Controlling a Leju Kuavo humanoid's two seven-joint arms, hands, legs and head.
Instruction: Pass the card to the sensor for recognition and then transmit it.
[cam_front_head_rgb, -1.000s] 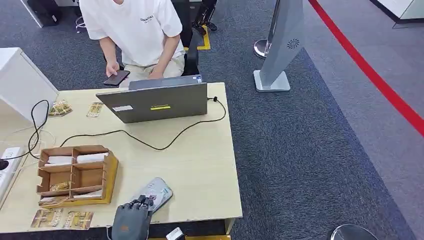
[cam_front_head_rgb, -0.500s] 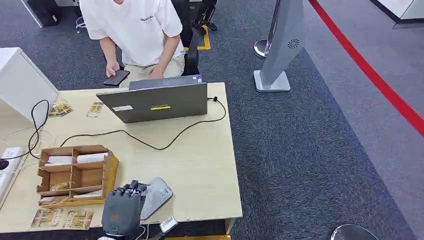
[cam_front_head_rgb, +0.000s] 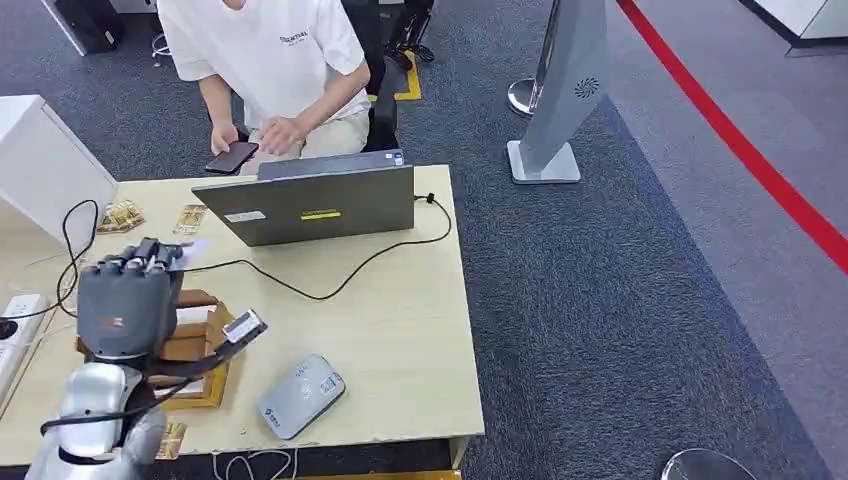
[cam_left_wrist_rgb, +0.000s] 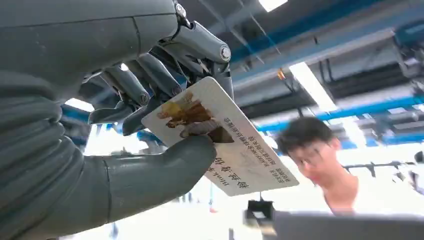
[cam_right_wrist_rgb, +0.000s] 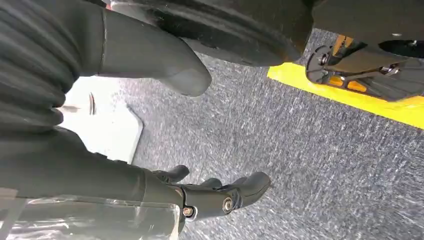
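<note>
The left hand (cam_front_head_rgb: 128, 300) is raised above the worktop (cam_front_head_rgb: 400, 330), pinching a white printed card (cam_left_wrist_rgb: 220, 137) between thumb and fingers. Beneath it sits the brown compartmented wooden box (cam_front_head_rgb: 205, 345), its contents hidden. The grey rounded card sensor (cam_front_head_rgb: 300, 396) lies near the front edge, open surface around it. The right hand (cam_right_wrist_rgb: 220, 195) hangs with fingers loosely apart over grey carpet.

The white plastic card (cam_left_wrist_rgb: 220, 145) with a brown picture, pinched by the left hand (cam_left_wrist_rgb: 100, 150), carried several lines of dark print, too blurred and turned to read. At eleven o'clock in the head view, the person's white T-shirt (cam_front_head_rgb: 270, 50) bore a small dark chest mark, illegible. The grey flat card sensor (cam_front_head_rgb: 300, 396) showed small unreadable symbols.
</note>
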